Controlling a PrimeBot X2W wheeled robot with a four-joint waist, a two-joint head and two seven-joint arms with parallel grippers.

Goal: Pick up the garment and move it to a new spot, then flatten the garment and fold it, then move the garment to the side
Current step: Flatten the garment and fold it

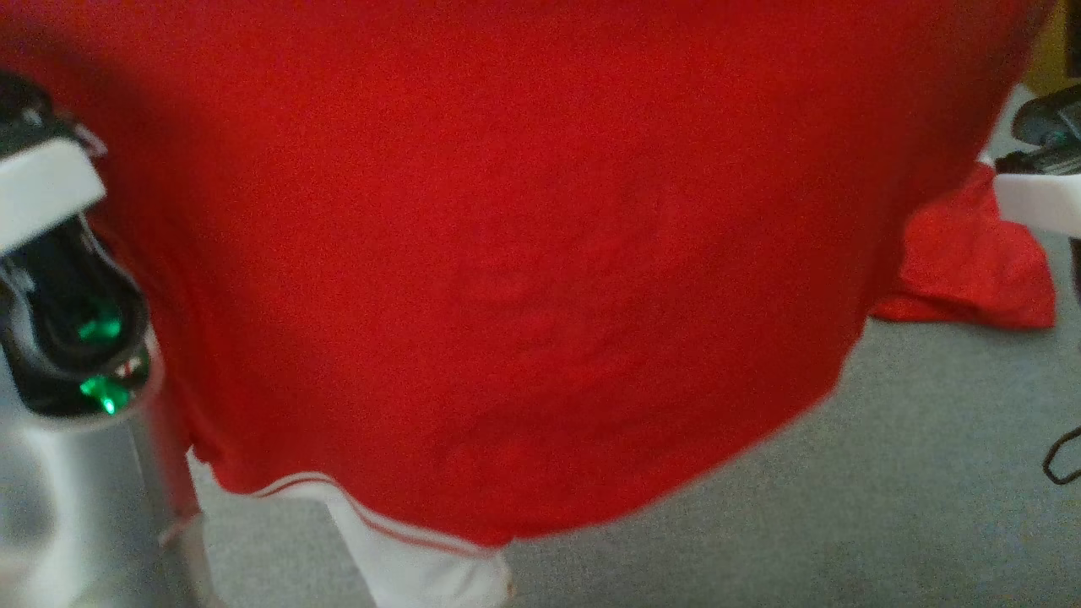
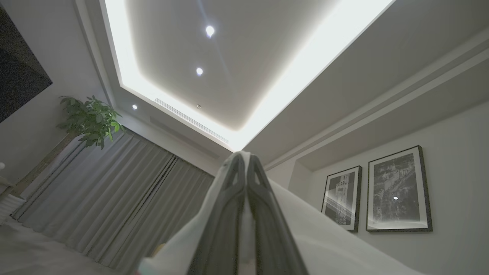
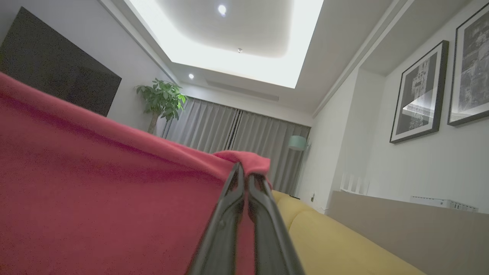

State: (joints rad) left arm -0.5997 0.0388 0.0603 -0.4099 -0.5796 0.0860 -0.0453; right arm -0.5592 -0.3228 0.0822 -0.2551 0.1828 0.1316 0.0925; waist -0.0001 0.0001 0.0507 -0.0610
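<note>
The garment (image 1: 507,253) is a red shirt with white, red-striped trim at its lower edge, hanging spread out close before my head camera. In the left wrist view my left gripper (image 2: 244,156) points up toward the ceiling, shut on a white fold of the garment (image 2: 324,236) that drapes off both sides of the fingers. My right gripper (image 3: 244,170) is also raised and shut on a bunched red edge of the garment (image 3: 95,191), whose cloth stretches away to the left. The left arm's wrist (image 1: 67,338) shows at the left edge of the head view.
Below the hanging cloth lies a grey surface (image 1: 844,507), with a red piece of cloth (image 1: 971,262) resting on it at the right and a black cable (image 1: 1060,460) at the edge. A yellow sofa (image 3: 344,244) stands beyond the right gripper.
</note>
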